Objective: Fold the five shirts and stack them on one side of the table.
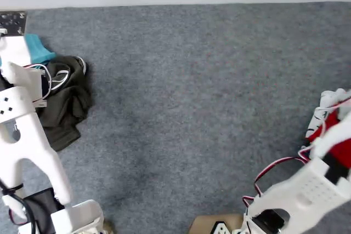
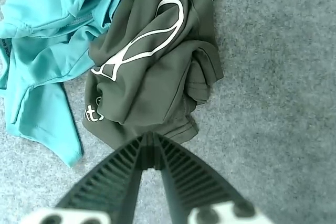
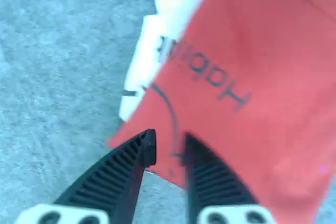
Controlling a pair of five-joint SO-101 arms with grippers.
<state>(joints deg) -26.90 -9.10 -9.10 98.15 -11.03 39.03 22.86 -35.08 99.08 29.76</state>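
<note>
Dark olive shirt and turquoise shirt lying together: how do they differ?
The dark olive fabric shirt carries a white looping print; the turquoise fabric shirt looks plain. The olive one is bunched into a heap; the turquoise one lies flatter, a sleeve trailing out. Both are unfolded on the grey felt-covered table.

Beyond the black left pincer (image 2: 151, 153): a dark olive crumpled cotton shirt (image 2: 152, 61) with white looping lines, and a plain turquoise crumpled shirt (image 2: 47, 40), on grey flecked tabletop (image 2: 278, 77).
</note>
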